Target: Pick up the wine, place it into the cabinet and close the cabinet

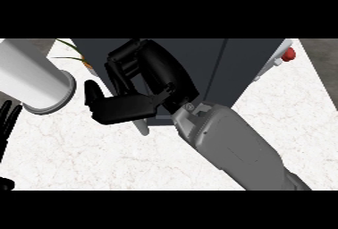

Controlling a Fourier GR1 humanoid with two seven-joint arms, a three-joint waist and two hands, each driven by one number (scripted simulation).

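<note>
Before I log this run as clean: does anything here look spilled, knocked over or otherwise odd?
Nothing looks spilled or broken. The right hand is up against the dark cabinet, its fingers curled. No wine bottle shows; I cannot tell whether it is inside. The left hand shows only at the left edge.

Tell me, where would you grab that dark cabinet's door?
By what looks like a small pale handle below the right robot hand, at the cabinet's near edge. It juts toward the robot, so come from the front. The robot hand hides most of it.
</note>
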